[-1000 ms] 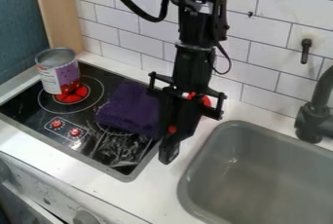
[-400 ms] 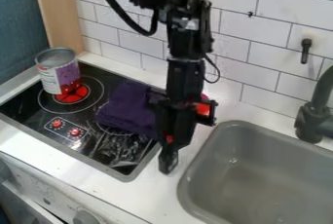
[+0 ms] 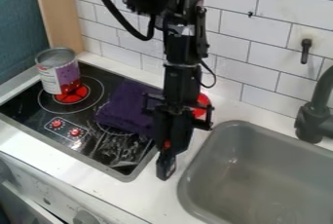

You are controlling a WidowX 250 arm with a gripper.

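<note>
Purple cloth (image 3: 125, 109), grey sink (image 3: 260, 169), white tiles (image 3: 244, 52), red-and-purple can label (image 3: 60, 78)

1. And we're in a kitchen, folks, a small one with the look of a play set!
2. There's the black cooktop (image 3: 23, 102), showing a glowing-red burner (image 3: 71, 94) and two red dials (image 3: 65, 128) between its printed lines.
3. Over to the right, a grey sink (image 3: 260, 164), sunk into the white counter (image 3: 98, 181), with a dark faucet (image 3: 313, 116) beside it.
4. Behind it all, white tiles (image 3: 260, 43) in brick rows, and down front, an appliance-style panel (image 3: 39, 186) with knobs (image 3: 84, 217)!
</note>
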